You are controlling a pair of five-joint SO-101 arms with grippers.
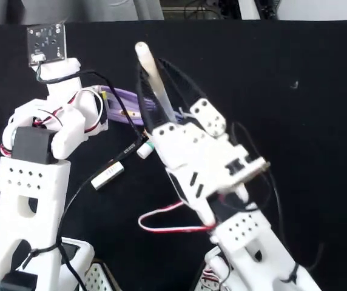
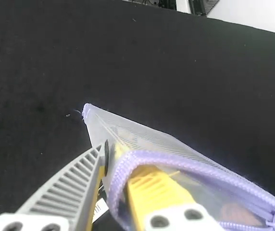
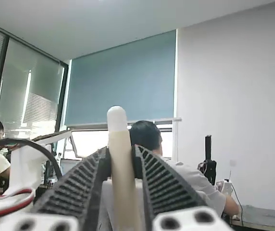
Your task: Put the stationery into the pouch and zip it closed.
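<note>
Now, pen [image 3: 121, 185] (whitish) inside end effector [image 3: 120, 153]

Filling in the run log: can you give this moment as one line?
left pincer: shut on pouch rim | right pincer: shut on cream stick | white piece: on table | pouch: unzipped

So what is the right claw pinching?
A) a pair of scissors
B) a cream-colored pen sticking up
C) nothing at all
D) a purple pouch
B: the right claw is shut on the cream pen, which pokes up out of it; the purple pouch is in the left claw.
</note>
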